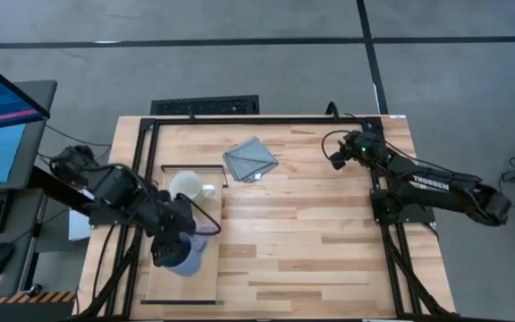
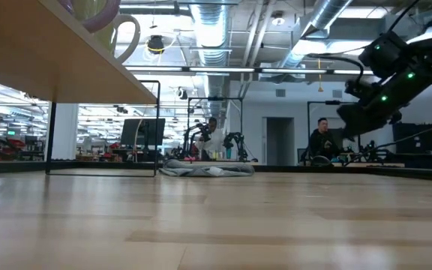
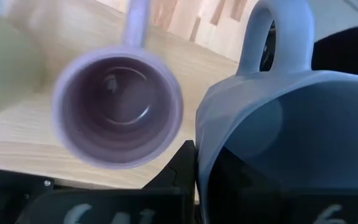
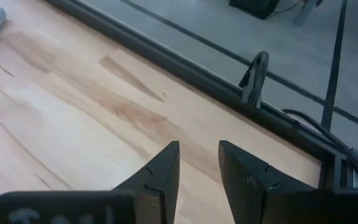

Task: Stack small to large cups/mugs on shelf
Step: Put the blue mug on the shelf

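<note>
The shelf (image 1: 208, 286), a pale board, lies at the table's left. On its far end stands the cream-white mug (image 1: 186, 186). The purple mug (image 3: 118, 115) stands upright on the shelf, its mouth up, beside my left gripper (image 1: 170, 243). That gripper is shut on the grey-blue mug (image 3: 278, 118), which shows in the high view (image 1: 186, 261) just under the gripper, over the shelf. My right gripper (image 4: 199, 155) is open with nothing between its fingers, above the table's far right part (image 1: 336, 157). My left gripper holds the grey-blue mug by its wall at the rim (image 3: 205, 155), on the side away from the handle (image 3: 278, 37). One finger (image 3: 180, 169) shows outside the wall; the other is hidden inside the mug. The fingers come steeply from above, and the mug hangs higher than the purple mug.
A grey folded cloth (image 1: 250, 158) lies on the table's far middle. A dark frame rail (image 4: 185, 68) runs along the table's far edge and sides. In the low view the shelf (image 2: 51, 60) shows from below, standing on thin dark legs (image 2: 51, 135).
</note>
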`<state>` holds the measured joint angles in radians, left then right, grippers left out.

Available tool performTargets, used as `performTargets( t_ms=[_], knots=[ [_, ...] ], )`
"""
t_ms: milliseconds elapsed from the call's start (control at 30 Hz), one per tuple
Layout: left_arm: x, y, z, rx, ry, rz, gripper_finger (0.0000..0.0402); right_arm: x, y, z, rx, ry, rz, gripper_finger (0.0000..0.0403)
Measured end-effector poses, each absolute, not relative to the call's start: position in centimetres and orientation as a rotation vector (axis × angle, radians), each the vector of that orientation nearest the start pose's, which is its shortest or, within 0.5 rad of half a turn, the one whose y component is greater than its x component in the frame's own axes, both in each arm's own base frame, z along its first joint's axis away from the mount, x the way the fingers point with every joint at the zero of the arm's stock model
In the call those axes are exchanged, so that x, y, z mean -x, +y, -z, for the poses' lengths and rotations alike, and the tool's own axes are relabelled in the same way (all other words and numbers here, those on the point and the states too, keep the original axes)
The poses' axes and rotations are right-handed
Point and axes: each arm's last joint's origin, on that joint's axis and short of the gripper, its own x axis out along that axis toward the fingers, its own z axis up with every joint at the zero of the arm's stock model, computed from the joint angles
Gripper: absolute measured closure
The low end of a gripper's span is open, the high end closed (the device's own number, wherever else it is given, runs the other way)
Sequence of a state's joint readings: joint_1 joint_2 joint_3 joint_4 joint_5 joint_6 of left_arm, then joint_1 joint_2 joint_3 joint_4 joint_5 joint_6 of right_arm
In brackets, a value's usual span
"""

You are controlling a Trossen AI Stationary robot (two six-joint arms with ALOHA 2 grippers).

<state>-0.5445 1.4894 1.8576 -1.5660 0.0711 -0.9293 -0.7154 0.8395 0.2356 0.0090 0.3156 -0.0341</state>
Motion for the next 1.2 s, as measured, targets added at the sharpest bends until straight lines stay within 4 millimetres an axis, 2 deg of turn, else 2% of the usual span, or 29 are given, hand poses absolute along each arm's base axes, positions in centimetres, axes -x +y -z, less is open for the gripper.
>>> performTargets(
  t_ms=[400, 667, 1200],
  knots=[
    [-22.3, -15.9, -39.4, 0.447, 1.428, -0.064, 0.0394, -11.6, -11.3, -14.8, -0.108, 0.694, 0.979, 0.0269],
    [-22.9, -17.5, -38.2, 0.401, 1.455, -0.091, 0.0394, -11.7, -11.4, -15.0, -0.101, 0.660, 0.984, 0.0269],
    [-23.0, -18.3, -37.6, 0.178, 1.437, 0.030, 0.0394, -11.8, -11.5, -15.2, -0.103, 0.635, 0.989, 0.0269]
  ],
)
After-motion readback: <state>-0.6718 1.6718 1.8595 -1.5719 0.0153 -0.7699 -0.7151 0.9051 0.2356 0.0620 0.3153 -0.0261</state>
